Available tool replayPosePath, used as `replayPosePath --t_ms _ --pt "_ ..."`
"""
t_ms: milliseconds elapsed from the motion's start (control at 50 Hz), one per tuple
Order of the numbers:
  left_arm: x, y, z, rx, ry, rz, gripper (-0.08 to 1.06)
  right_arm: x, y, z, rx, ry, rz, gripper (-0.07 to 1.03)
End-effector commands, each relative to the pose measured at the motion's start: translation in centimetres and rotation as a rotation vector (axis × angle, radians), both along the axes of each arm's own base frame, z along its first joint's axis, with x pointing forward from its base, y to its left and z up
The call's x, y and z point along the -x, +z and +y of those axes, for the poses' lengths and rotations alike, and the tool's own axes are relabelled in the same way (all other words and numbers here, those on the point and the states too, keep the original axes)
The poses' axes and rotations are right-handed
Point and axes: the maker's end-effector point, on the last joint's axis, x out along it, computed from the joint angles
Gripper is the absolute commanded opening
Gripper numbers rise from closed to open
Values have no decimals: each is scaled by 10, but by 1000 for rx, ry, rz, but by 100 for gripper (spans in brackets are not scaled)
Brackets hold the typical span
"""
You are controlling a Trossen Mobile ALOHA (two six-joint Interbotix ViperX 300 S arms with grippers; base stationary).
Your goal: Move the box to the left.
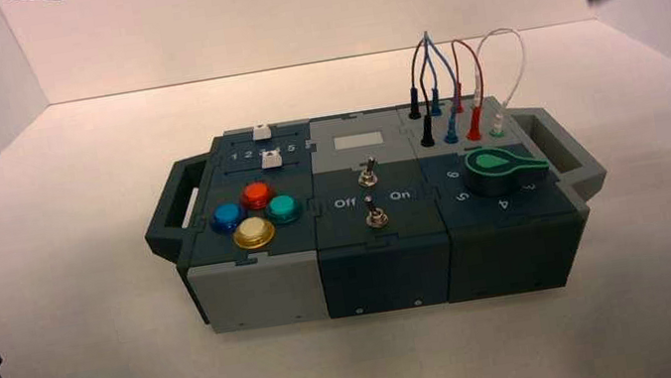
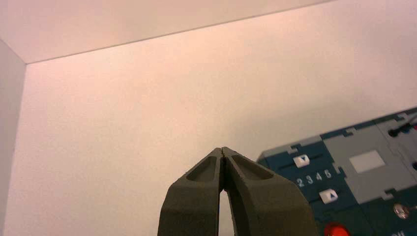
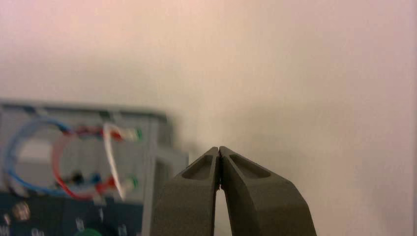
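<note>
The box (image 1: 370, 214) sits mid-table, untouched, so the push is not yet begun: the right tool (image 3: 219, 150), clenched on nothing, hangs above the box's right handle (image 1: 556, 148) and must come down beside it, while the left tool (image 2: 223, 151), likewise clenched, hovers off the box's left end.

**Camera positions: one high view, two wrist views**

High view: set above and behind the arms, angled down at the whole box (image 1: 375, 213), seen from its front at middling range. Left wrist view: carried over the left gripper (image 2: 223, 152), faced across the worktop (image 2: 123, 123) toward its back edge; the box's slider end is caught. Right wrist view: carried over the right gripper (image 3: 219, 150); the looped wires (image 3: 64, 157) and right handle (image 3: 164, 167) are shared with the high view.
</note>
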Motion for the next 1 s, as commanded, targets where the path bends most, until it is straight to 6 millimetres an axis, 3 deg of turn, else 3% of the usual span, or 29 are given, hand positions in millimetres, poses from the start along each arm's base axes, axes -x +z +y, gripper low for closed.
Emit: replayPosePath --t_ms 20,260,640,1000 --pt "0 10 -8 -1 -31 5 -3 -4 -4 2 8 16 104 -2" --pt "13 3 -26 -22 -109 67 -3 6 -30 2 18 23 260 -2" --pt "24 -6 -26 -47 -127 140 -3 26 -63 22 43 104 446 -2" --pt "33 -5 -27 -45 -148 130 -3 28 -76 30 54 135 494 -2"
